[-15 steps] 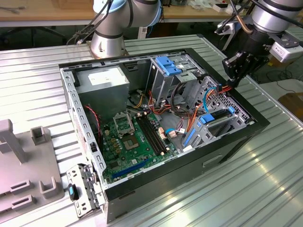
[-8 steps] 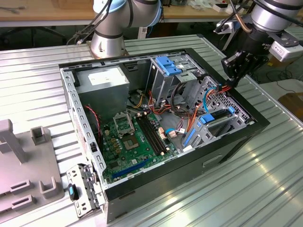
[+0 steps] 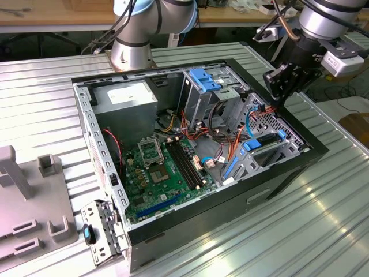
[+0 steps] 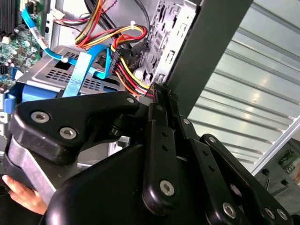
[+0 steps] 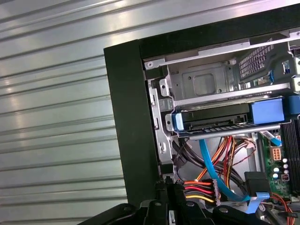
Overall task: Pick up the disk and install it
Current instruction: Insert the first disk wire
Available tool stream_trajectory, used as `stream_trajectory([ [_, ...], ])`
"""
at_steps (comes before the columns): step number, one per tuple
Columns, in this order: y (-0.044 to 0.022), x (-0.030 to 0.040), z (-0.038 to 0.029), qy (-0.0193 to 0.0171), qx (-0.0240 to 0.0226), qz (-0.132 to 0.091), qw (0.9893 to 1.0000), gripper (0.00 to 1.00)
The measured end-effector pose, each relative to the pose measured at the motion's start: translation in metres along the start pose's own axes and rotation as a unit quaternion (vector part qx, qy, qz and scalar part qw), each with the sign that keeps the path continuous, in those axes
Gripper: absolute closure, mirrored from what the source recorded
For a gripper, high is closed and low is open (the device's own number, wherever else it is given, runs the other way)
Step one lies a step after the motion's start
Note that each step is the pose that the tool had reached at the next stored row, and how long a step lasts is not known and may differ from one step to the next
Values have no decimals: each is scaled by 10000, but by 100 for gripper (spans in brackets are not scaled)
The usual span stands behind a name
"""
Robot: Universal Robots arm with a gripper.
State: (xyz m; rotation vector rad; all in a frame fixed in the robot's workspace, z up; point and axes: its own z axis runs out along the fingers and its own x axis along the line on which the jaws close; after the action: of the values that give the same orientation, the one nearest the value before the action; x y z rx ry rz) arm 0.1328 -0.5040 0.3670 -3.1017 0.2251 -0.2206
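The disk (image 3: 264,142) is a dark flat drive in a bright blue carrier. It lies in the low metal bay at the front corner of the open computer case (image 3: 314,151), on the exterior view's right. The first wrist view has the disk (image 5: 211,119) seated in the bay under an empty slot. My gripper (image 3: 274,91) hangs over the case's wall, a little behind the bay and apart from the disk. Its black fingers (image 4: 159,117) are nearly closed, most likely on the red and yellow cables (image 5: 199,190) at their tips.
A tall grey drive cage with a blue bracket (image 3: 204,78) stands at the back of the case. A green motherboard (image 3: 161,167) and a power supply (image 3: 127,98) lie inside it. Light blue data cables (image 5: 213,171) run near the bay. A grey fixture (image 3: 23,202) stands on the ribbed table (image 3: 323,219).
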Motion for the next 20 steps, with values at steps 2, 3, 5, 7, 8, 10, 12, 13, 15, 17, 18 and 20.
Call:
stream_trajectory([
  [2, 5, -32, -5, 0, 0, -2, 10000, 84],
  [3, 7, -52, -7, 0, 1, -4, 10000, 84],
  [5, 13, -90, -12, 0, 1, -7, 10000, 84],
  [7, 19, -129, -17, 0, 2, -10, 10000, 84],
  [8, 21, -143, -20, 0, 1, -11, 10000, 84],
  [10, 25, -171, -23, 0, 2, -13, 10000, 84],
  [12, 32, -219, -29, 0, 3, -17, 10000, 84],
  [13, 33, -225, -30, -1, 3, -17, 10000, 84],
  [15, 33, -228, -31, 0, 2, -17, 10000, 84],
  [17, 34, -232, -31, -1, 2, -17, 10000, 84],
  [18, 34, -232, -31, -1, 2, -17, 10000, 84],
  [20, 34, -232, -31, -1, 3, -17, 10000, 84],
])
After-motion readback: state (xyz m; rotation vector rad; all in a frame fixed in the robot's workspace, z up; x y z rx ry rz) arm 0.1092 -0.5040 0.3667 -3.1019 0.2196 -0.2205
